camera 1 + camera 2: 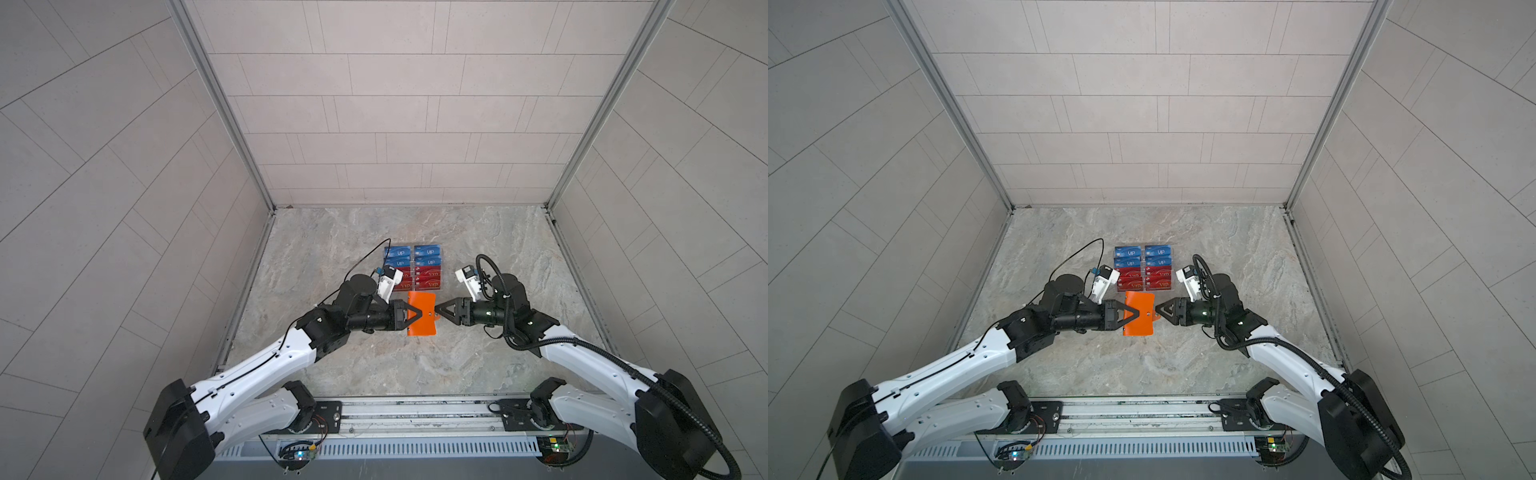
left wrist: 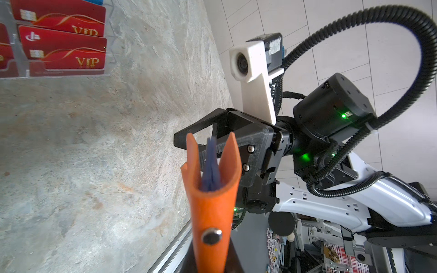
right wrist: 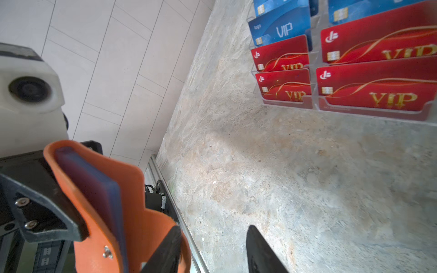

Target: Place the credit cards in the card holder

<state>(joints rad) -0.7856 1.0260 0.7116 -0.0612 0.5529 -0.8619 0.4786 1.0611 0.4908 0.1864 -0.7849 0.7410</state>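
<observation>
My left pincer [image 1: 419,312] is clamped on the card holder [image 1: 424,326], seemingly just above the table [image 1: 374,365]; right pincer [image 1: 437,310] apart at its flap [image 1: 436,317]; soft, limp leather, so I'd pinch a cover edge.

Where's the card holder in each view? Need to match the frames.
In a top view: holder mid-frame, between the two arm tips.
In a top view: holder just left of mid-frame, again between the arm tips.
Left wrist: holder bottom centre, edge-on, snap showing.
Right wrist: holder bottom left, close up.
Landmark: red cards, visible in all four views.
</observation>
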